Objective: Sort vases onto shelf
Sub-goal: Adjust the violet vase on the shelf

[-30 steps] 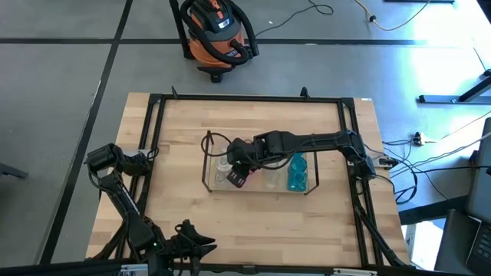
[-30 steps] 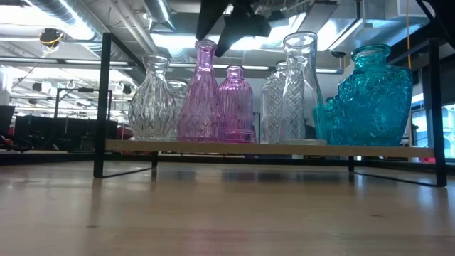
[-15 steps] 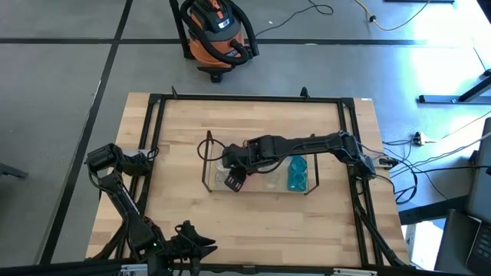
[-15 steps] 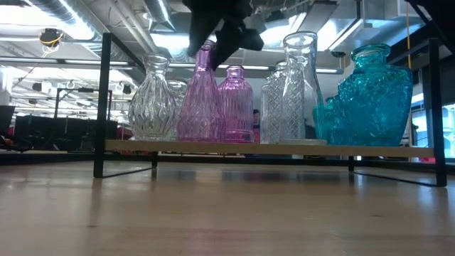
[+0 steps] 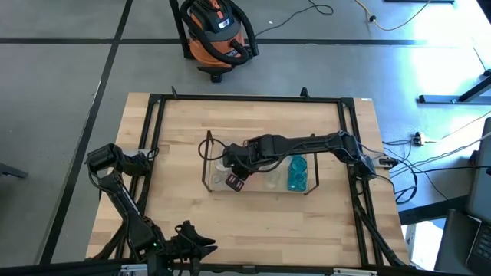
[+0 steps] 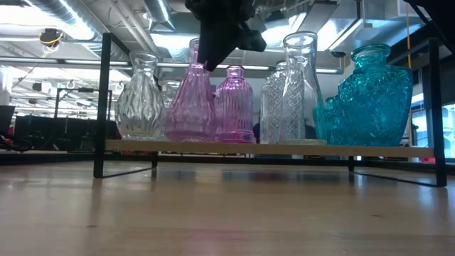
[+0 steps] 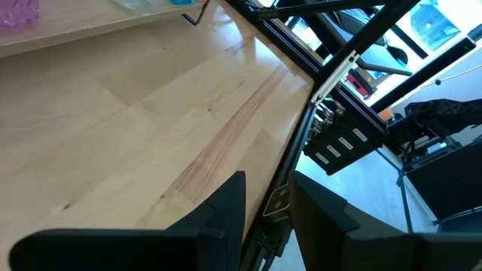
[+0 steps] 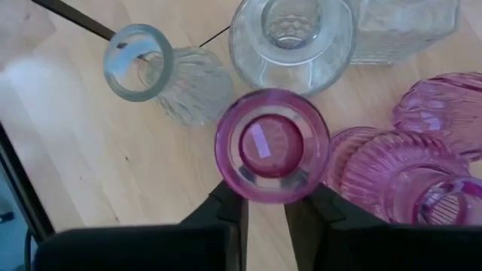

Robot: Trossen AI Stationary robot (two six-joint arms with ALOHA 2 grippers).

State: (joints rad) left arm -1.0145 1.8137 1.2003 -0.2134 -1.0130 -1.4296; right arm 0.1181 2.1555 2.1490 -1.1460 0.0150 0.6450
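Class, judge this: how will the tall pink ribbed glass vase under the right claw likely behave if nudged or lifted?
The tall pink ribbed glass vase probably tips easily, given its narrow neck over a wider belly. Being glass, it likely slips and chips against the neighbouring clear ribbed glass vase. The right claw sits at its rim.

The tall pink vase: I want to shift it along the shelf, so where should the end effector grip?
Grip the tall pink vase at its narrow neck, from above: the belly is wide and the neighbouring clear vase crowds its sides. The right end effector is already there.
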